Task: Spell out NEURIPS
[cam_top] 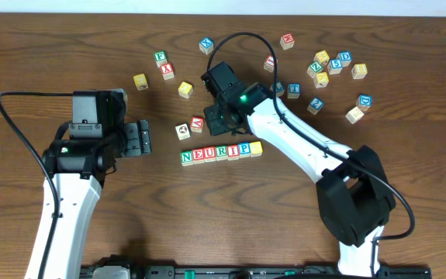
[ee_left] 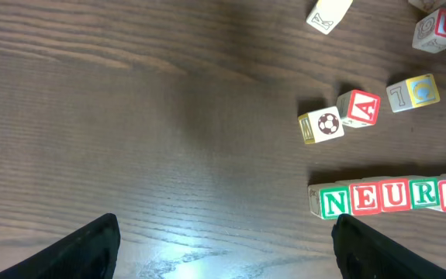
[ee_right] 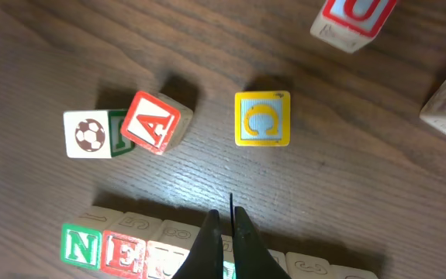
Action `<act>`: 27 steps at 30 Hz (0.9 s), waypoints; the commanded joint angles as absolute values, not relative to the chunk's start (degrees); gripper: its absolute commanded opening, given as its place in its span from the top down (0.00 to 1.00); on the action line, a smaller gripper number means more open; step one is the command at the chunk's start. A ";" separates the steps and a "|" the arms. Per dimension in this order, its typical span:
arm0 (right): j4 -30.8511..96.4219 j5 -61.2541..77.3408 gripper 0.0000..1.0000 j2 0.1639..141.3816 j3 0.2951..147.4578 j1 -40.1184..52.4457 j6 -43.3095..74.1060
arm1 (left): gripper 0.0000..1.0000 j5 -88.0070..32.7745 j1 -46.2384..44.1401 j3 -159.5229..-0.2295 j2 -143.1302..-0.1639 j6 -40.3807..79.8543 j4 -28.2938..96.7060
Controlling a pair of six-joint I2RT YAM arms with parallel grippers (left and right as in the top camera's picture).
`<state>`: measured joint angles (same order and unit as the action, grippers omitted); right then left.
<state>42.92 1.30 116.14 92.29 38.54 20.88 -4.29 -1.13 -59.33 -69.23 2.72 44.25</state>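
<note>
Evidently set touching so letters read in order, the block row (cam_top: 216,153) shows NEURIP plus a yellow block (cam_top: 256,147); right gripper (ee_right: 226,225) hovers clenched above, left gripper (ee_left: 223,249) released aside.

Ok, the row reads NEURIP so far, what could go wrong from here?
1. The right gripper, shut, hangs right over the row; a low sideways move could knock blocks out of line.
2. The A block and soccer-ball block touch each other close beside the row; bumping either might shove it.
3. The yellow end block shows no readable letter, so the S is unconfirmed.
</note>
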 commanded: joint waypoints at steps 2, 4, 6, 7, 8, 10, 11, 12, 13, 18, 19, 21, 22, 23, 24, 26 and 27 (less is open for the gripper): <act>43.48 0.14 0.99 118.32 92.01 39.11 22.41 | 0.14 -3.55 -0.78 -60.12 -69.12 2.22 44.64; 43.70 -0.08 0.99 118.34 92.01 39.11 22.72 | 0.14 -3.55 -0.78 -60.12 -69.12 2.22 44.62; 43.94 -0.69 0.99 118.37 92.01 39.11 23.07 | 0.14 -3.55 -0.78 -60.12 -69.12 2.22 44.64; 44.21 -1.43 0.99 118.37 92.01 39.11 23.66 | 0.14 -3.55 -0.78 -60.12 -69.12 2.22 44.66; 44.45 -1.83 0.99 118.39 92.01 39.11 23.79 | 0.14 -3.55 -0.78 -60.12 -69.12 2.22 44.69; 44.73 -1.83 0.99 118.43 92.01 39.11 23.77 | 0.14 -3.55 -0.78 -60.12 -69.12 2.22 44.73; 44.86 -1.83 0.99 118.43 92.01 39.11 23.77 | 0.14 -3.55 -0.78 -60.12 -69.12 2.24 44.73; 45.06 -1.83 0.99 118.48 92.01 39.11 23.77 | 0.14 -3.55 -0.78 -60.12 -69.12 2.24 44.73; 45.10 -1.83 0.99 118.52 92.01 39.11 23.79 | 0.14 -3.55 -0.78 -60.12 -69.12 2.22 44.73; 45.60 -1.78 0.99 119.20 92.01 39.11 24.43 | 0.14 -3.57 -0.78 -60.12 -69.12 2.24 44.75; 45.78 -1.78 0.99 119.31 91.98 39.13 24.43 | 0.14 -3.57 -0.78 -60.12 -69.12 2.22 44.75; 46.09 -1.76 0.99 119.70 91.96 39.27 24.43 | 0.14 -3.55 -0.78 -60.12 -69.12 2.24 44.75; 46.09 -1.76 0.99 119.98 91.96 39.55 24.43 | 0.14 -3.57 -0.78 -60.12 -69.12 2.24 44.75; 46.09 -1.74 0.99 120.03 91.96 39.77 24.43 | 0.14 -3.55 -0.78 -60.12 -69.12 2.22 44.75; 46.04 -1.76 0.99 120.03 91.96 40.10 24.43 | 0.14 -3.57 -0.78 -60.12 -69.12 2.22 44.75; 46.00 -1.78 0.99 120.03 91.96 40.69 24.43 | 0.14 -3.57 -0.78 -60.12 -69.12 2.22 44.75; 45.89 -1.80 0.99 120.03 91.96 41.01 24.43 | 0.14 -3.57 -0.78 -60.12 -69.12 2.24 44.75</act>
